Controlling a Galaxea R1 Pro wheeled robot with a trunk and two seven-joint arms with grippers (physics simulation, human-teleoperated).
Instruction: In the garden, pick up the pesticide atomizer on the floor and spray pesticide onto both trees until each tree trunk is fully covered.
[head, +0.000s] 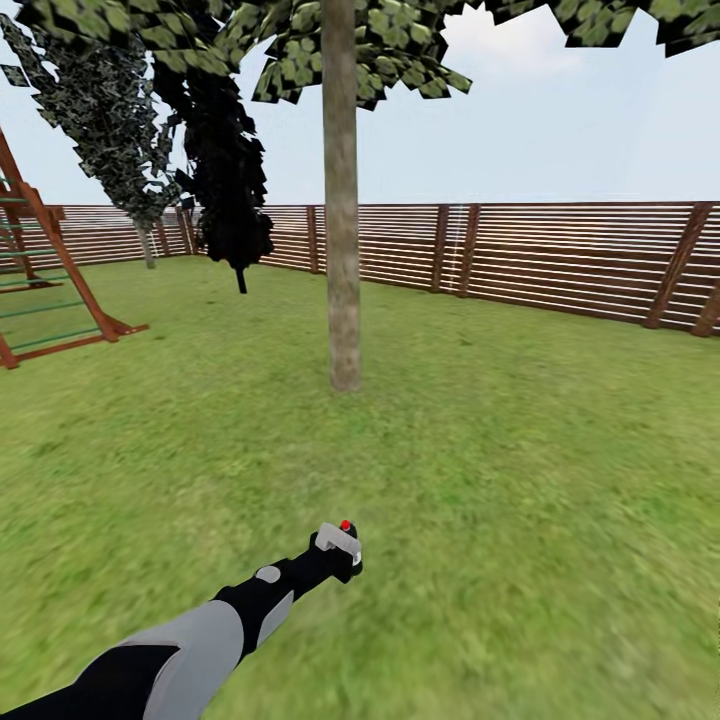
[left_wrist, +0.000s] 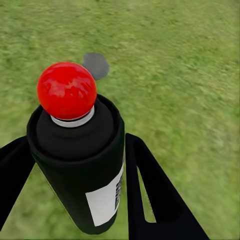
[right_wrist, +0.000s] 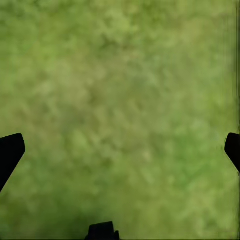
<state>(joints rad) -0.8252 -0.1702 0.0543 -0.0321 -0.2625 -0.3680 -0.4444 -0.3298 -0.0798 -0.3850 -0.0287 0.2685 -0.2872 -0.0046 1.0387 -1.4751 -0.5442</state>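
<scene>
The left gripper is closed on the atomizer: in the left wrist view its dark body stands upright between the two fingers, both pressed against its sides, the red cap on top. The arm reaches forward and low over the lawn. The trunk stands straight ahead and well apart from the held can, its long axis vertical, rising from the grass up into the canopy. So the aim needed is forward and upward from the left jaws, and the base probably has to close in first. The right gripper has its jaws spread wide with nothing between them, just grass below. A fence runs behind the trunk, a playset off to the left.
</scene>
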